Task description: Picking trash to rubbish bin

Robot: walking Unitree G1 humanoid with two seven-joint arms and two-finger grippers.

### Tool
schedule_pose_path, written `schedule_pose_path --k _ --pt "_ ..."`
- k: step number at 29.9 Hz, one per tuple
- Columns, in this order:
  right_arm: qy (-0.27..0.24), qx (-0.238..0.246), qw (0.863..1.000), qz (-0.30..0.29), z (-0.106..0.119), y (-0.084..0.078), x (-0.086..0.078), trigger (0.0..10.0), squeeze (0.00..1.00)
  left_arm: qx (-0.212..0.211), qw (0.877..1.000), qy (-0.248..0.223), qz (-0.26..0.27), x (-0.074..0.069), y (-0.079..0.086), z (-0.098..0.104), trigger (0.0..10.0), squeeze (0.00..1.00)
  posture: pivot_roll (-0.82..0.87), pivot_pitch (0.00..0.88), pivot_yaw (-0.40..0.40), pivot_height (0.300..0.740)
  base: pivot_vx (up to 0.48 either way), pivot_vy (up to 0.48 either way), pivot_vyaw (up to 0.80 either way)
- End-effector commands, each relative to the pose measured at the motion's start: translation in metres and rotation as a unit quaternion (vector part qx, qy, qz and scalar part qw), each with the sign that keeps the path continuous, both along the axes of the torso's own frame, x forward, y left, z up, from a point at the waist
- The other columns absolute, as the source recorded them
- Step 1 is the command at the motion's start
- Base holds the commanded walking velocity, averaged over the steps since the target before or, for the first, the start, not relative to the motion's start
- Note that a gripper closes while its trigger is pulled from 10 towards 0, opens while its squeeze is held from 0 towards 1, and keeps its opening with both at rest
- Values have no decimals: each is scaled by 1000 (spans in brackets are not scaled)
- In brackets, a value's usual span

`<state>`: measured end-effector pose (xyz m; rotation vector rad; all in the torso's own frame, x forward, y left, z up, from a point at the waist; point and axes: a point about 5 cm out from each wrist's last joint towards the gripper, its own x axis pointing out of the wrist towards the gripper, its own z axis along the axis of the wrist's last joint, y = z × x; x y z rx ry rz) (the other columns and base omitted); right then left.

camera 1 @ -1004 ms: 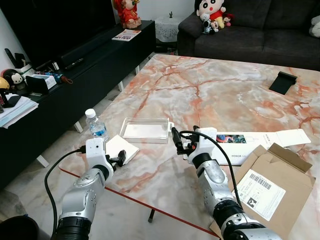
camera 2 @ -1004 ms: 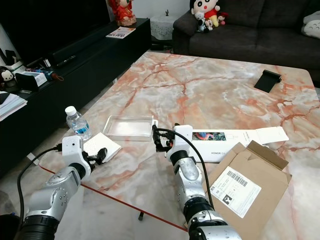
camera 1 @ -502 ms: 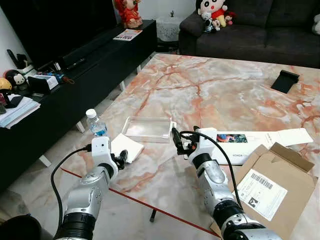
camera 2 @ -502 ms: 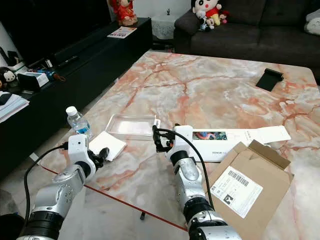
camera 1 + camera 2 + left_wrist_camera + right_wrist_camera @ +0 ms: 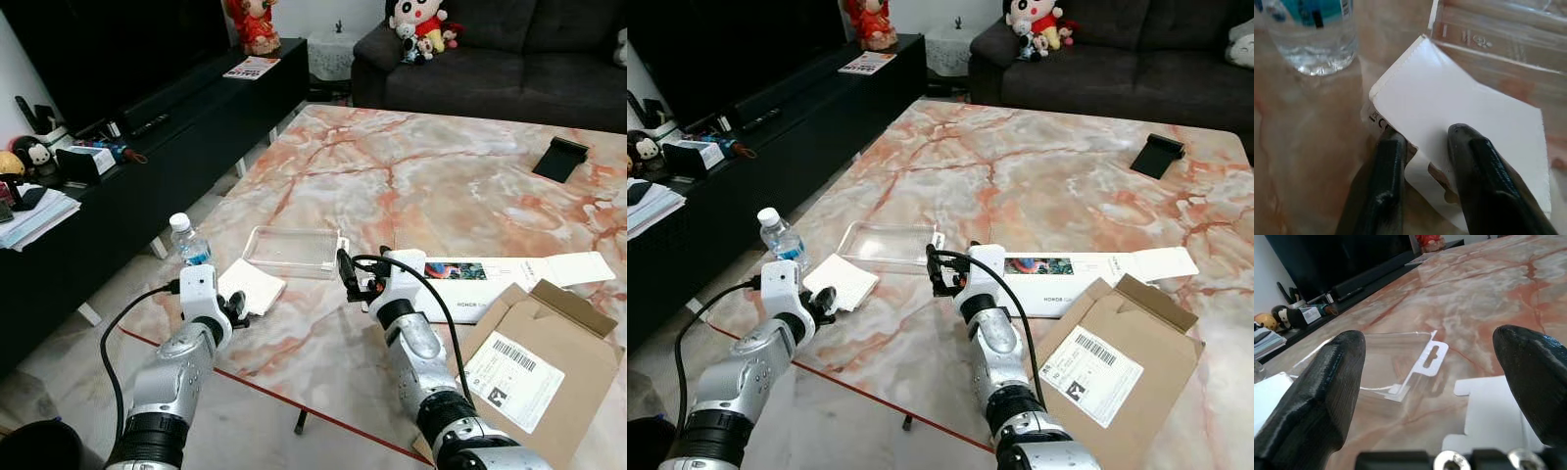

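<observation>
Clear tray, bottle, beside white packet

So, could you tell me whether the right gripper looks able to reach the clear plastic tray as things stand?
Probably yes: the right gripper is open and faces the clear plastic tray at close range, with bare marble table between them and nothing in the way.

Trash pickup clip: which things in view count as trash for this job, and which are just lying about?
Likely trash:
white paper packet, at the left gripper
clear plastic tray, ahead of the right gripper
opened cardboard box
flattened white carton

Lying about:
water bottle
black stand
plush toys
</observation>
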<state>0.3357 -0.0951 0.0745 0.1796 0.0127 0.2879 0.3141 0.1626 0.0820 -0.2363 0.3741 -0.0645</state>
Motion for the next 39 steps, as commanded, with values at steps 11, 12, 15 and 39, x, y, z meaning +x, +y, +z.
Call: schedule_pose_path --k 11,12,15,39 --pt "3 7 1000 -1 2 5 2 10000 0 15 1000 -27 -4 -2 6 12 0 0 67 0 123 740 0 0 0" --pt "4 7 1000 -1 1 5 2 10000 0 15 999 -28 -4 -2 6 13 0 0 67 0 125 740 0 0 0" --pt "4 8 1000 -3 1 5 2 10000 0 15 999 -32 -8 -1 6 15 0 0 66 0 129 740 0 0 0" --pt "-73 27 995 -55 38 -17 19 10000 0 119 957 -264 -11 26 -14 86 10000 0 17 0 144 740 0 0 0"
